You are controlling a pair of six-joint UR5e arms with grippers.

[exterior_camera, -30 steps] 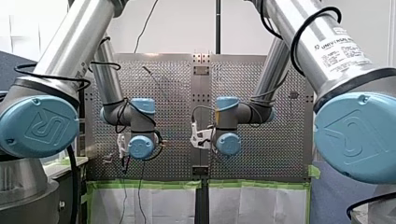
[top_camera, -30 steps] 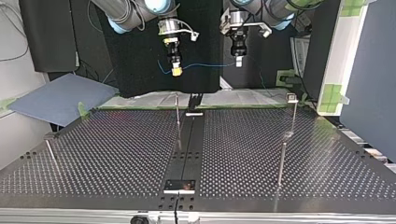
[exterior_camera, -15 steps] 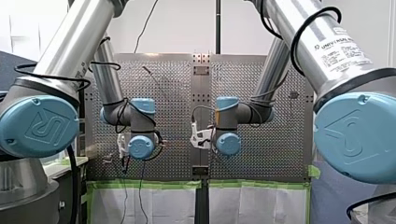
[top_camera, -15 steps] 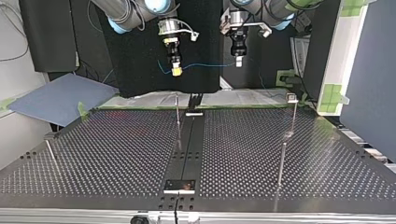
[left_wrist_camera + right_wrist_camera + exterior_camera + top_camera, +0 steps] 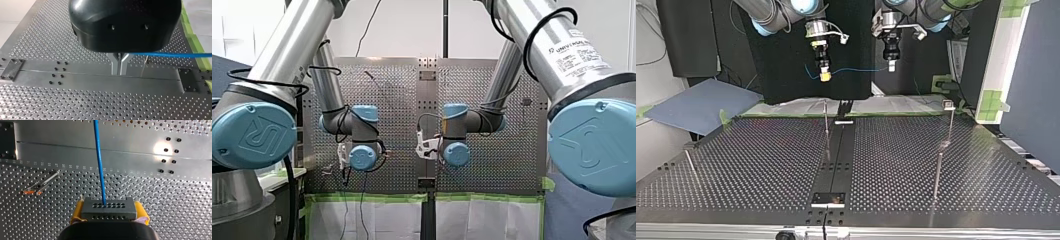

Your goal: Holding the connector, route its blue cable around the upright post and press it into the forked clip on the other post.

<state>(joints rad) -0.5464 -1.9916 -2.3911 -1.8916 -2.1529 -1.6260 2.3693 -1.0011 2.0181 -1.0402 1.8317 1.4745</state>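
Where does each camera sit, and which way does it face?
Front view: behind my left arm, my right arm, over the table.
Top view: across the table, facing my left gripper, my right gripper.
Left wrist view: above the table; metal fingers.
Right wrist view: likewise; yellow pads hold the connector.
Both wrist views share the blue cable.

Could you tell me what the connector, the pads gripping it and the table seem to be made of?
The connector looks like matte grey moulded plastic, with two neat rows of small holes. The yellow pads seem soft rubber or foam, bulging slightly at its sides; which, I cannot tell. The table is bare metal, probably brushed aluminium: it throws a bright glare spot.
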